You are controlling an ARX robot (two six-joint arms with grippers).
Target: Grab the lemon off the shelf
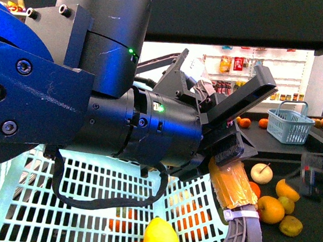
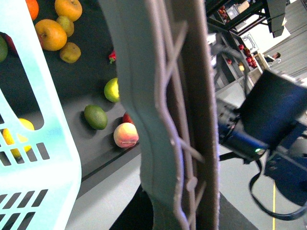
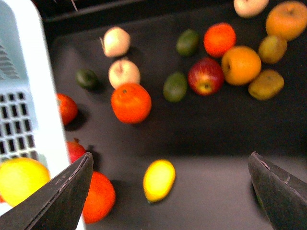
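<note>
The lemon (image 3: 159, 179) lay on its side on the dark tray of the shelf (image 3: 216, 134), near the white basket (image 3: 29, 96), with bare tray close round it. An orange fruit (image 3: 98, 196) sat between it and the basket, just beside the basket's wall. The right end effector (image 3: 169, 155) hung over the lemon with its dark fingers (image 3: 62, 196) spread wide and nothing gripped, and the lemon showed in the gap between them.

Two red fruits (image 3: 67, 108) lay against the basket, and a second yellow fruit (image 3: 17, 179) showed at its wall; whether that one was inside could not be told. A little off from the basket sat a big orange (image 3: 130, 102) and two pale fruits (image 3: 123, 72). Well away from the basket were a red apple (image 3: 205, 76), green fruits (image 3: 175, 86) and a cluster of oranges (image 3: 240, 64).

The left end effector (image 2: 168, 115) showed only one grey ribbed finger close to the lens, so its state could not be told. In the front view a blue and black arm (image 1: 94, 109) covered much of the basket.
</note>
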